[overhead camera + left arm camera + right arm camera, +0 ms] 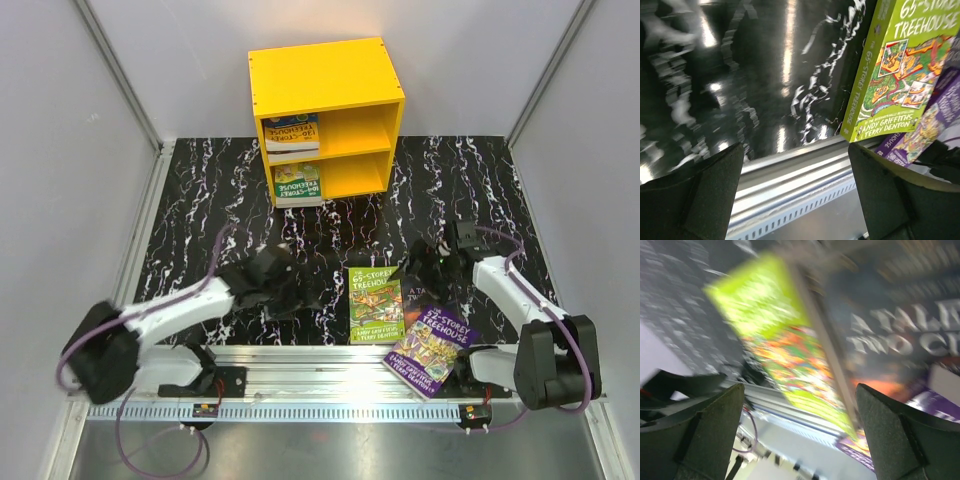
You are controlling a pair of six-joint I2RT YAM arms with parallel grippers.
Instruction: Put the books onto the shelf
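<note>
Hovering over the dark book (900, 340), the right gripper (800, 435) has its fingers spread wide with nothing between them. The green book (375, 303) lies just to its left, edge against the dark one; whether they overlap cannot be told. The purple book (432, 350) sits behind this gripper, nearer the arm's base.

The left gripper (795, 192), fingers likewise apart and empty, hangs low over the table (200, 200), the green book just off its right finger. The shelf (325, 80) stands well ahead of both grippers, with books lying at the left end of each compartment.

Assessment: the step in hand is lifting a book off the table. These lie flat and thin, so a finger should work under a free edge near the spine, taking one volume only without dragging its neighbour.
</note>
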